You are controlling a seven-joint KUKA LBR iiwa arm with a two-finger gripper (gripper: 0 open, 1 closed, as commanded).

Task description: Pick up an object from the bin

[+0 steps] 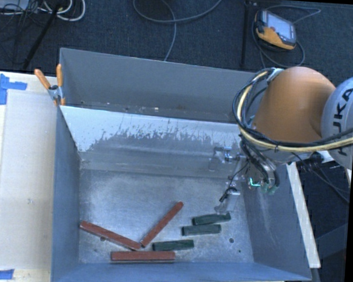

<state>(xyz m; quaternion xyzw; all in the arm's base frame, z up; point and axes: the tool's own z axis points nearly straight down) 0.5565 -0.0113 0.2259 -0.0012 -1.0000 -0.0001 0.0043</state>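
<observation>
The hand [228, 196] hangs low on the right side of the grey metal bin [133, 146], beneath the arm's rounded orange cover [289, 103] and its loop of cables. From this angle I cannot tell whether it is spread or pressed together. Just below its tip in the view lies a short dark green flat bar [211, 219], the thing nearest to it; whether the two touch I cannot tell. A second dark green bar [201, 230] lies just beside the first and roughly parallel to it. A third dark green bar [172, 245] lies further left, toward the front wall. Left of these, a slanted reddish-brown flat stick [163, 223] runs down to meet a second reddish-brown stick [109, 235] at their lower ends, making a shallow V. A third reddish-brown stick [143, 257] lies along the front wall, just below the third green bar.
</observation>
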